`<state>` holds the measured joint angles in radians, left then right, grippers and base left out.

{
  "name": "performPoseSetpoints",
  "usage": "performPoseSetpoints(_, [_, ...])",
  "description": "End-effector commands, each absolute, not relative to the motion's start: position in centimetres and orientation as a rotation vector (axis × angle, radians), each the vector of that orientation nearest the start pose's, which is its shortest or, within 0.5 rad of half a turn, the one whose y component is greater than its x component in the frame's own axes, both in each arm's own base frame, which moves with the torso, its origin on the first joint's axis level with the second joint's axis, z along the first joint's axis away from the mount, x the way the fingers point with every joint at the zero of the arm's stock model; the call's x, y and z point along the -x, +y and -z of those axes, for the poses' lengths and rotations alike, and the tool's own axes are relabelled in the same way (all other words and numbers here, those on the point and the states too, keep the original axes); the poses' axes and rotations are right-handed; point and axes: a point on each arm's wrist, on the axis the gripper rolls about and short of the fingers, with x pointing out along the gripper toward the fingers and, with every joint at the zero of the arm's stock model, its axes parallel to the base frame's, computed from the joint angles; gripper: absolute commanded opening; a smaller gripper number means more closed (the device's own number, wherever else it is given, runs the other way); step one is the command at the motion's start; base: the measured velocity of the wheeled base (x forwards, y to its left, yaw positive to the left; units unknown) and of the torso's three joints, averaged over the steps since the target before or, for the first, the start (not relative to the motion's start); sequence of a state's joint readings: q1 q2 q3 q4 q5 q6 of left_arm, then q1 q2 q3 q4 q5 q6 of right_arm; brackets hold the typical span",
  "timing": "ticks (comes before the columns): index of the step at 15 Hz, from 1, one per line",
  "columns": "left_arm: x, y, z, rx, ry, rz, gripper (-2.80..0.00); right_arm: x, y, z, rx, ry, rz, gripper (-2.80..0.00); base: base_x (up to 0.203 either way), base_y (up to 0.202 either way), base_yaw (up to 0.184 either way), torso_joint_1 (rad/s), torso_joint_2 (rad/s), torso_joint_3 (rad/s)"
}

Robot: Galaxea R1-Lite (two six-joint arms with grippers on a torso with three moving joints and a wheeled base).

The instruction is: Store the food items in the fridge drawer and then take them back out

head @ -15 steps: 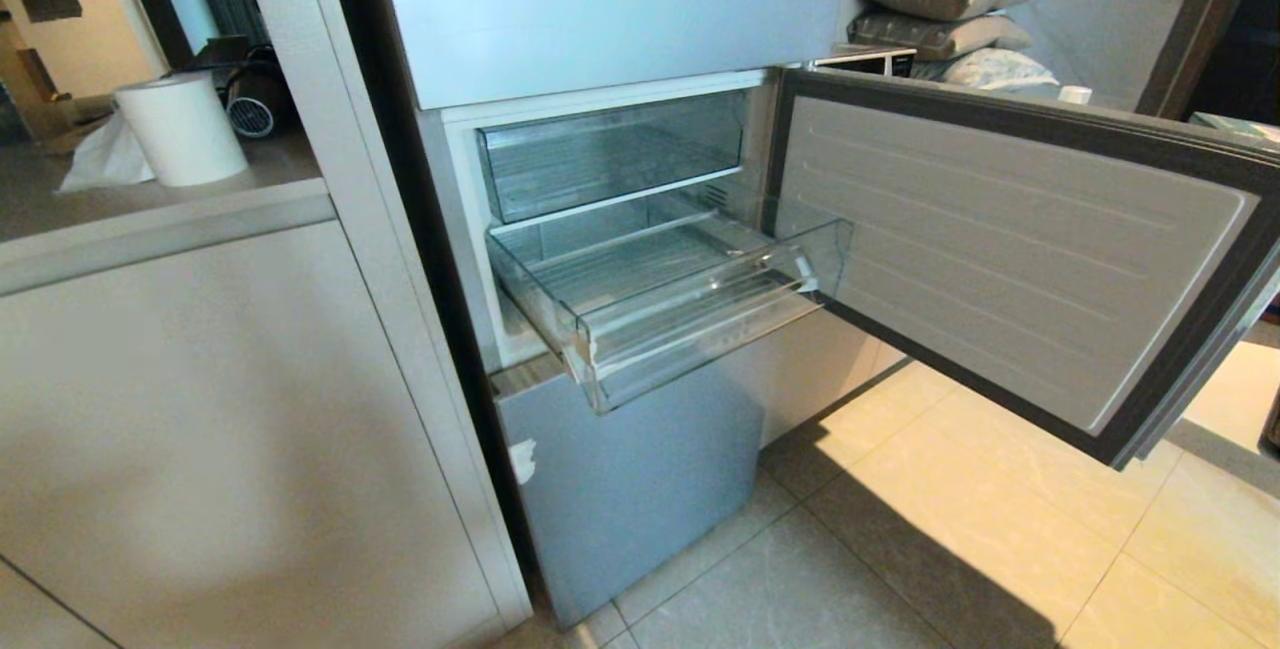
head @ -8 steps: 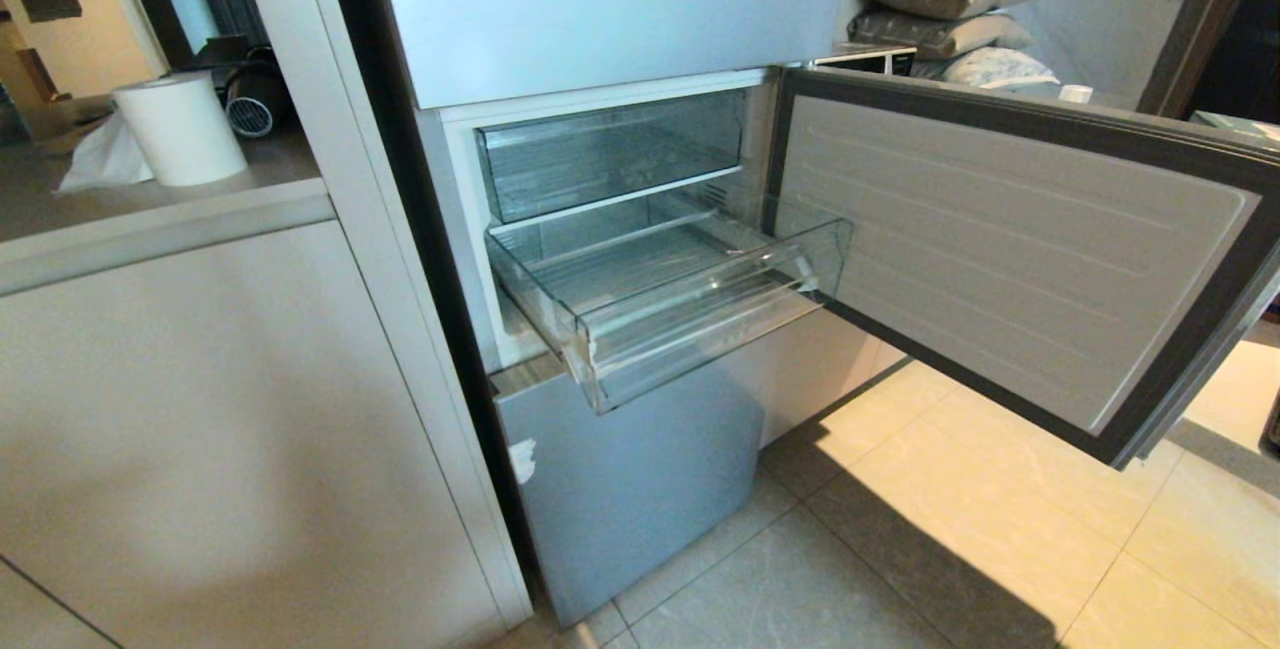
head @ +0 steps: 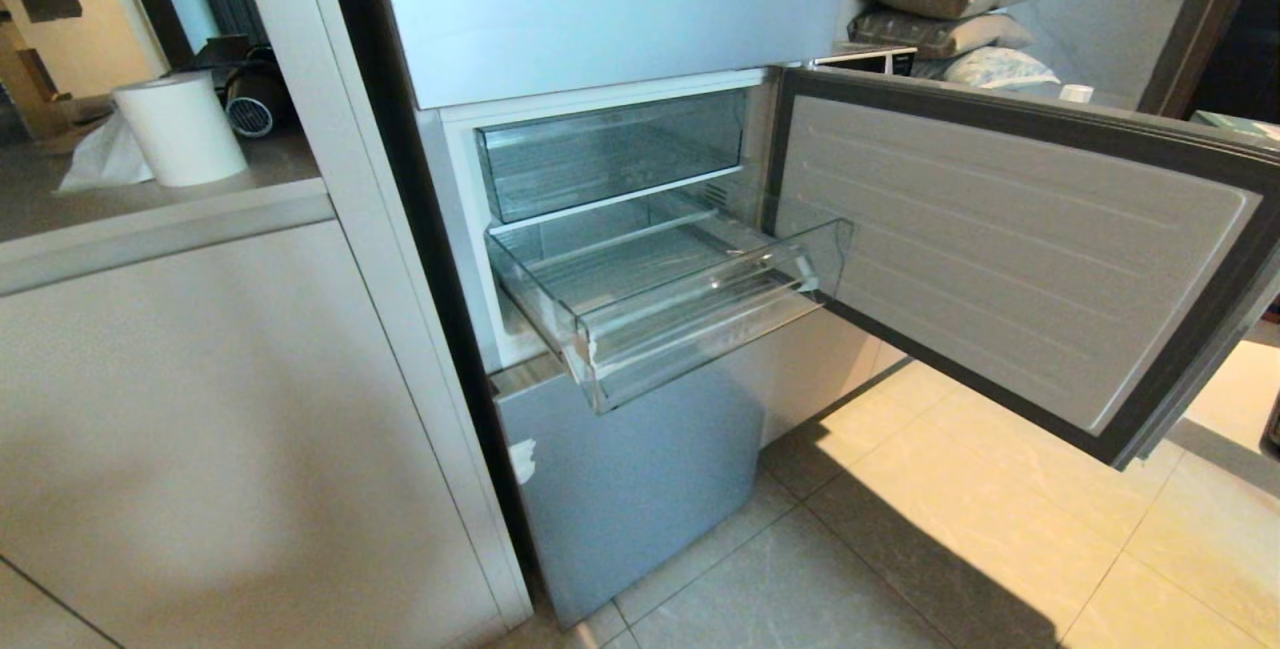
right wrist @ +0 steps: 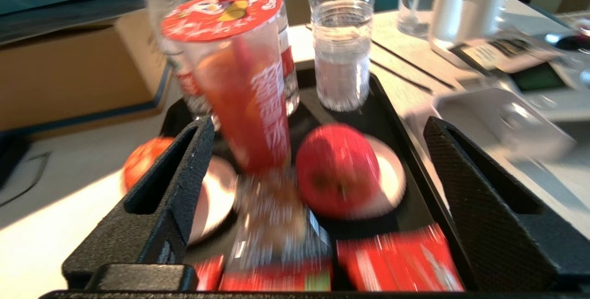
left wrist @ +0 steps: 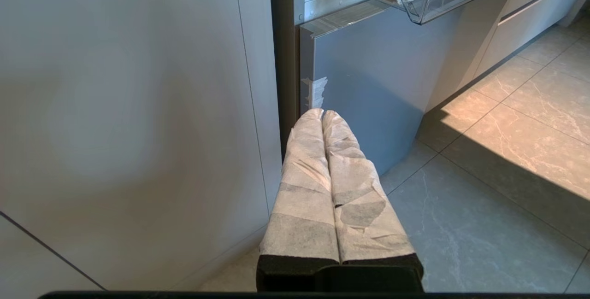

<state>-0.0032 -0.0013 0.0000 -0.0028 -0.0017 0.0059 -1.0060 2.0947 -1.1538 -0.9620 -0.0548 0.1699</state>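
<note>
Right gripper (right wrist: 318, 188) spread wide and grasping nothing, poised over a black tray (right wrist: 405, 119) on a table, the red apple (right wrist: 339, 170) just between the fingers' line.

Risks, as a judgement: tall red drink cup (right wrist: 244, 82) standing just beside the apple, so easily knocked over by the near finger during the descent; glossy round skin likely to slip or roll off its small white saucer (right wrist: 392, 174) under an off-centre pinch; red packets (right wrist: 396, 257) lying close, perhaps caught too.

Apple: round, glossy, deep red, resting on the saucer; a second red fruit (right wrist: 145, 158) partly hidden behind one finger.

Fridge drawer (head: 690, 329) pulled out, clear, with nothing inside. Left gripper (left wrist: 322, 119) clenched, low beside the fridge.
</note>
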Motion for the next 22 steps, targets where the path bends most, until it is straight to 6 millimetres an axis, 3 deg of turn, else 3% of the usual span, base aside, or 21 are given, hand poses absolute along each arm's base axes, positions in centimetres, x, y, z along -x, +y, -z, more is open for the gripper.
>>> performPoseSetpoints(1, [2.3, 0.0, -7.5, -0.006, -0.003, 0.005, -2.8, -24.2, -38.4, -12.7, -0.156, -0.081, 1.044, 0.0, 0.0, 0.0, 0.0, 0.0, 0.0, 0.0])
performPoseSetpoints(6, [2.3, 0.0, -7.5, -0.006, -0.003, 0.005, -2.8, -25.1, -39.9, -9.9, -0.169, -0.049, 1.019, 0.0, 0.0, 0.0, 0.0, 0.0, 0.0, 0.0])
performPoseSetpoints(13, [2.3, 0.0, -7.5, -0.006, -0.002, 0.005, -2.8, -24.3, -42.3, -8.2, -0.164, -0.051, 1.061, 0.0, 0.0, 0.0, 0.0, 0.0, 0.0, 0.0])
performPoseSetpoints(22, [2.3, 0.0, -7.5, -0.006, -0.002, 0.005, -2.8, -25.1, -44.3, -6.2, -0.157, -0.065, 1.033, 0.0, 0.0, 0.0, 0.0, 0.0, 0.0, 0.0])
